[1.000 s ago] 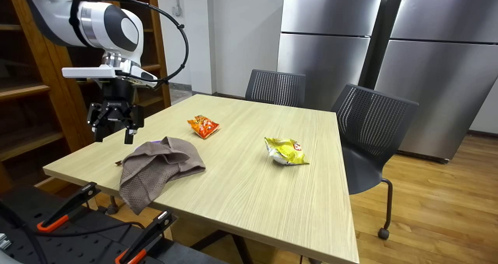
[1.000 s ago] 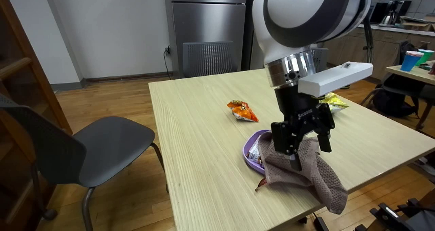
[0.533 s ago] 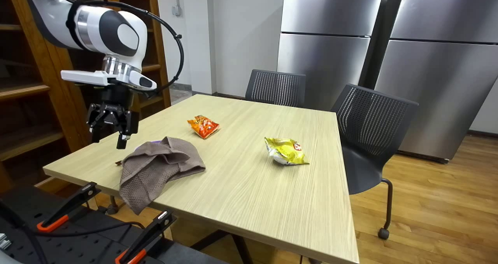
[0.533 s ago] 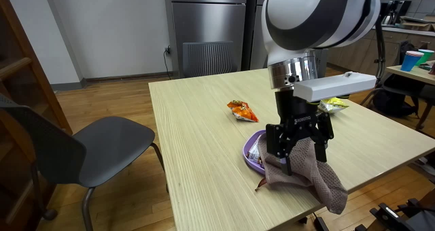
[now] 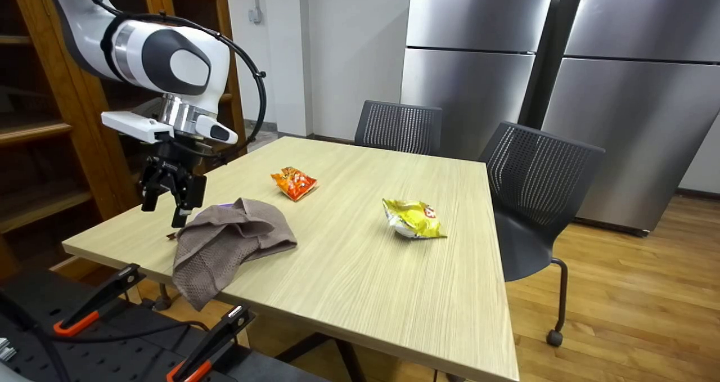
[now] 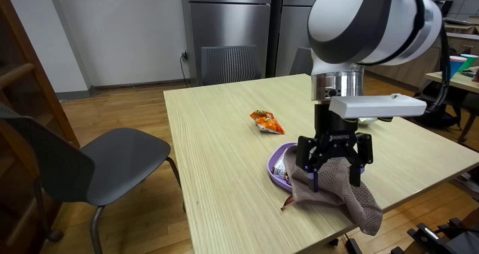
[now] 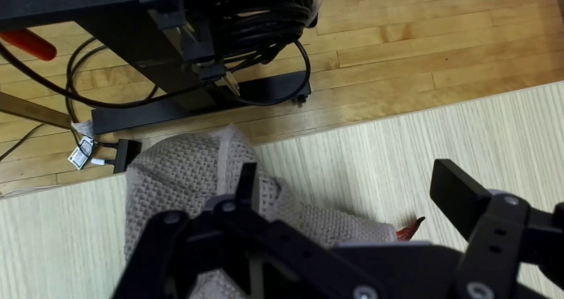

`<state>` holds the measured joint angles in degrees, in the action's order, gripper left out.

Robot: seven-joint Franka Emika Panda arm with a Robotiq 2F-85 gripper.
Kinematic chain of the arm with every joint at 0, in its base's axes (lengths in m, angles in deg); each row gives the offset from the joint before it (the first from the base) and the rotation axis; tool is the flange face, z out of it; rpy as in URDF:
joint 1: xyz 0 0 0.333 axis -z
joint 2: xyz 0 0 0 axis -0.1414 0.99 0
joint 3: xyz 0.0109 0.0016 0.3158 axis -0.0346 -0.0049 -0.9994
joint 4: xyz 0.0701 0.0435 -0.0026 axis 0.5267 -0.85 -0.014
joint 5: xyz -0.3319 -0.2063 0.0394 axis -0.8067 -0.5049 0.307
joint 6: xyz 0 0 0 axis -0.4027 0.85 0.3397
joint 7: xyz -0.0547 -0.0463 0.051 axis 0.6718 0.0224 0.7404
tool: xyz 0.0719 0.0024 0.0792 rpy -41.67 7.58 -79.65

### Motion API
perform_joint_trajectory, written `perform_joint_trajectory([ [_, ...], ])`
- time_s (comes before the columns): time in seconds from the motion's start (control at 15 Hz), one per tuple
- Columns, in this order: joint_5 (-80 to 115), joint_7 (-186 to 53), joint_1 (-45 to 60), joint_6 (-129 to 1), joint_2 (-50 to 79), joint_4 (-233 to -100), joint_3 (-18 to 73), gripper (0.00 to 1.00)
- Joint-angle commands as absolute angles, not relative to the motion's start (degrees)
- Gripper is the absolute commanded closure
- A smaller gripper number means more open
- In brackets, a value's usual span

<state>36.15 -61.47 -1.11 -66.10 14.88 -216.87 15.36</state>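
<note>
Brown cloth ungrasped, purple bowl partly covered.
The gripper hangs near the cloth, jaws wide and empty; the cloth drapes over the bowl and past the table's edge, no grip made yet.

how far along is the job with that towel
Not done yet, it seems: the gripper is open and positioned near the brown towel. In hand: nothing is gripped. Left, probably: a grip on the towel, which lies loose over part of the purple dish.
</note>
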Motion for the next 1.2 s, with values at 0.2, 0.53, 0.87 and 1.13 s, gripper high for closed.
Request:
perform_joint_trajectory([
  [0.2,43.35,-65.79,1.97,-72.93,13.68,-220.82,14.23,0.00],
  [0.53,45.49,-66.42,2.51,-75.52,13.88,-221.45,14.10,0.35],
  [0.87,45.76,-66.38,2.55,-76.69,13.32,-221.96,14.09,0.73],
  [1.13,45.64,-66.28,2.51,-77.18,13.11,-222.26,14.07,1.00],
])
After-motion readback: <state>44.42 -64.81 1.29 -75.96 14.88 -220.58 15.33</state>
